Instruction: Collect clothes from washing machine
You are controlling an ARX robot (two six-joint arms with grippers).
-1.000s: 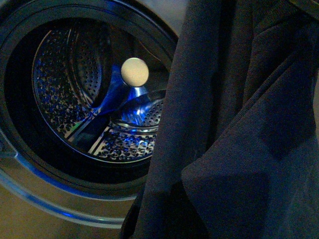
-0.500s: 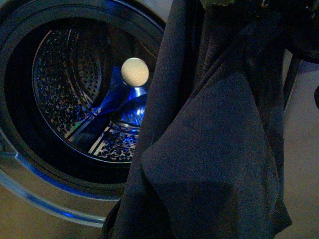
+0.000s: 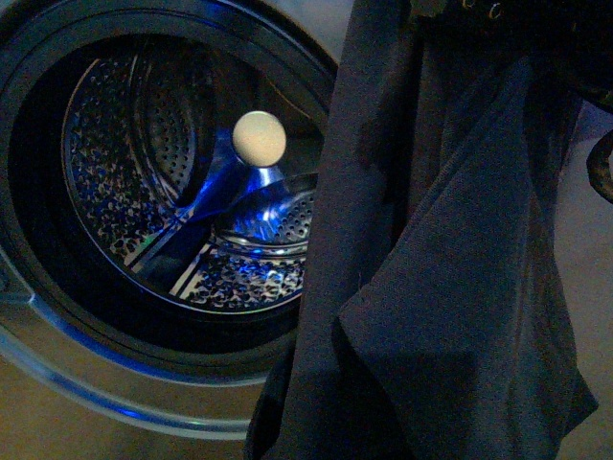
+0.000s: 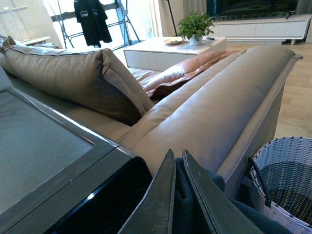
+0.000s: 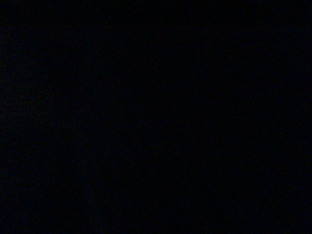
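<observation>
The clothes (image 3: 450, 287) are out of the drum — one dark garment hangs free in front of the washing machine (image 3: 86, 369), covering the right side of its porthole. The left gripper (image 4: 178, 163) is clenched on a fold of that fabric. The right wrist view is dark, so that pincer's state cannot be told. What shows of the drum looks bare apart from the cream knob (image 3: 260, 138). Extraction seems done — what is left, I judge, is dropping the garment into the wicker basket (image 4: 280, 144) beside the sofa (image 4: 209, 107)
</observation>
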